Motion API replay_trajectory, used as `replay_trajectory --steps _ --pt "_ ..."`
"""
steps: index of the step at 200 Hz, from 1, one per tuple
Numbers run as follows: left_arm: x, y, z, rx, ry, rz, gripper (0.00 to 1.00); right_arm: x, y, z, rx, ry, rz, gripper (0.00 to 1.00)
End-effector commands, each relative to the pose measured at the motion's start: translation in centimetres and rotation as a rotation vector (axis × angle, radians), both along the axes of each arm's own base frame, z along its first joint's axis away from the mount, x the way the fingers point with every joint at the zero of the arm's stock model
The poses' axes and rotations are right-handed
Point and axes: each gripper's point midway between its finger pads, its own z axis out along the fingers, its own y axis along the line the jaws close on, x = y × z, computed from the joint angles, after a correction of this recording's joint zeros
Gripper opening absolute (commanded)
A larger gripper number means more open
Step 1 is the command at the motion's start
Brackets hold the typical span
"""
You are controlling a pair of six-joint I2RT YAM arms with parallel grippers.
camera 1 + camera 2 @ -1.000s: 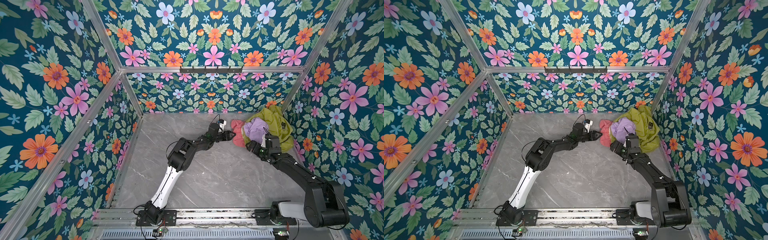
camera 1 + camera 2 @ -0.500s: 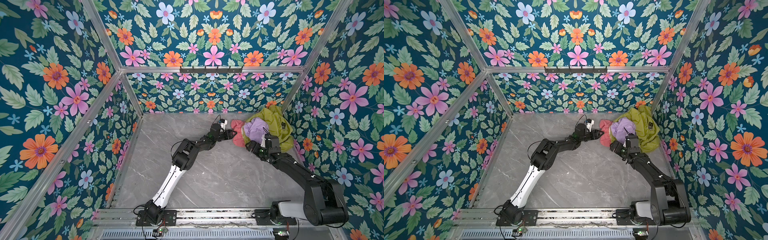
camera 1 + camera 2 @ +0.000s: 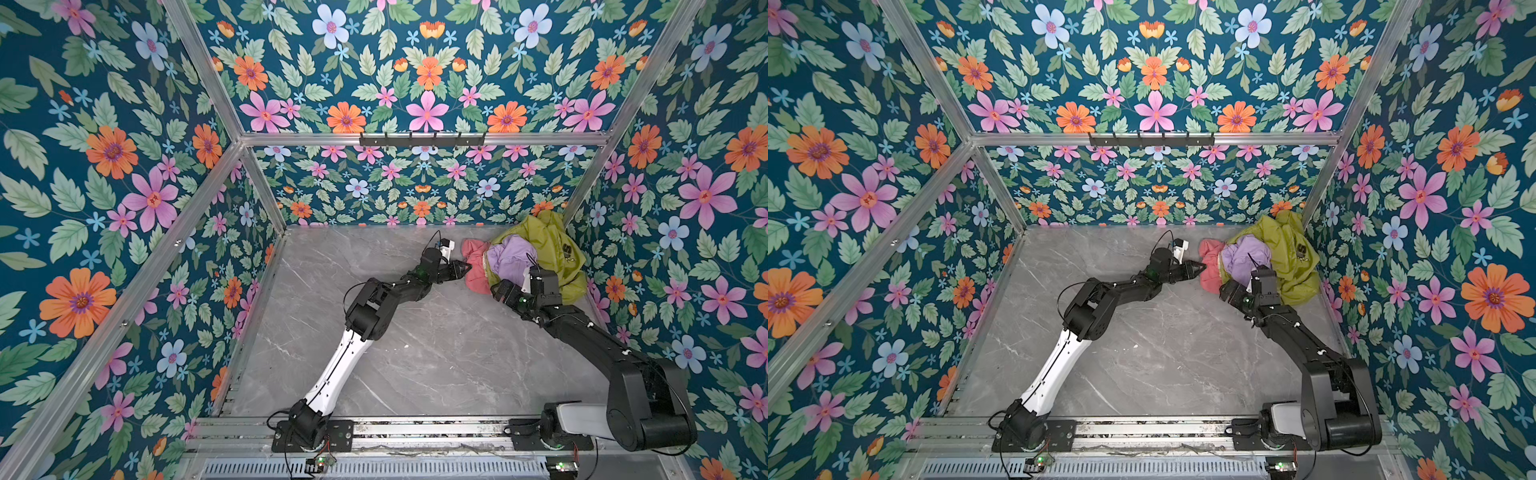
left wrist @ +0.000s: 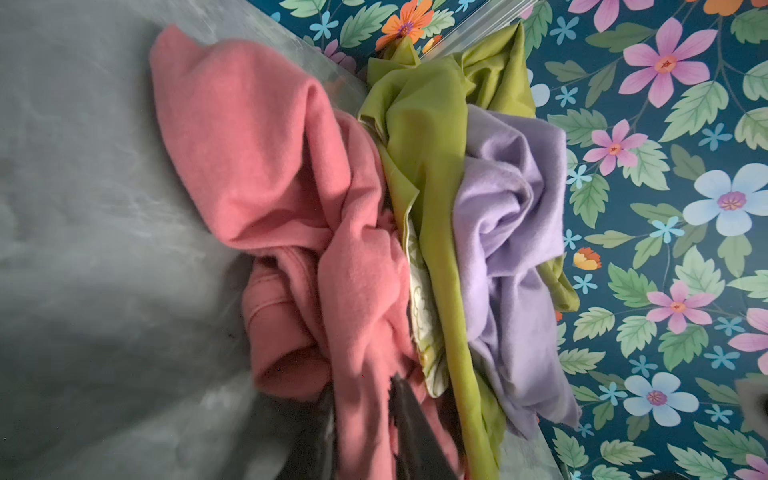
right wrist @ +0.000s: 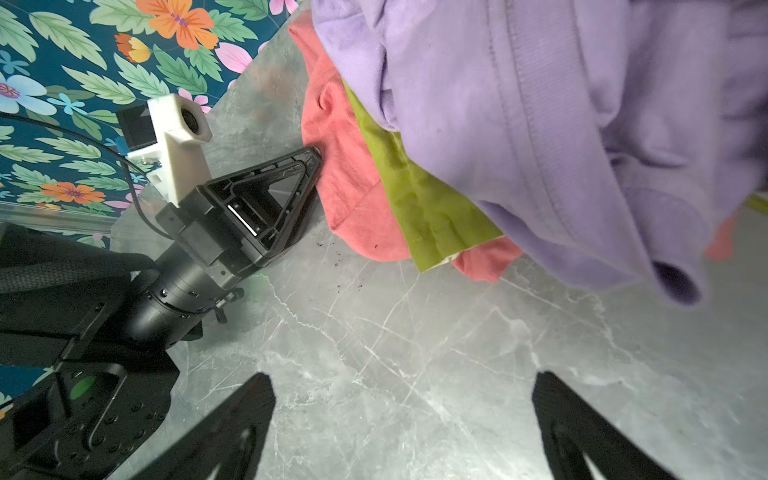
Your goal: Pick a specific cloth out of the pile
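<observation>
In the far right corner of the grey marbled surface [image 3: 415, 353], in both top views, the pile [image 3: 540, 266] sits bunched against the flowered walls. The cloth [image 3: 473, 266], plain salmon pink, lies at the pile's left edge on the surface, touching the lilac cloth [image 3: 509, 259], which rests on the olive-green garment [image 3: 557, 245]. The left hand [image 3: 465, 268] reaches across from the left and its tip meets the pink edge. The right hand [image 3: 500, 291] sits low at the pile's near side, just beside the pink and lilac folds.

In the left wrist view, the cloth [image 4: 270, 166] fills the middle, crumpled, with the olive-green garment [image 4: 428, 145] and the lilac cloth [image 4: 511, 216] pressed against it. A fold of pink runs between the dark fingers [image 4: 411, 428], which are still closing on it.

In the right wrist view, the left hand [image 5: 316, 153] has its tips drawing together on the pink edge of the cloth [image 5: 353, 187]. The right hand [image 5: 403, 390] has its fingers [image 5: 249, 411] spread wide apart, with only bare surface between them. The lilac cloth [image 5: 540, 124] hangs close above.
</observation>
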Motion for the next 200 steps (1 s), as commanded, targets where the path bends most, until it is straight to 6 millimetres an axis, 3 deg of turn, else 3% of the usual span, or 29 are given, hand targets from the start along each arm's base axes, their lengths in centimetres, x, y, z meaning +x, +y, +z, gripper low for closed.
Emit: replay_trajectory --steps 1,107,140,200 --pt "-0.2 -0.1 1.6 -0.027 -0.032 -0.013 0.22 0.2 0.2 0.5 0.012 -0.012 -0.002 0.98" --pt "-0.8 0.1 3.8 -0.039 -0.073 -0.017 0.0 0.1 0.2 0.8 0.023 -0.017 -0.008 0.98" --pt "-1.0 0.0 4.3 -0.039 -0.083 -0.021 0.0 0.0 0.2 1.0 0.026 -0.021 -0.01 0.98" --pt "-1.8 -0.3 8.4 -0.073 -0.141 -0.023 0.0 0.0 0.1 1.2 0.023 -0.027 -0.016 0.98"
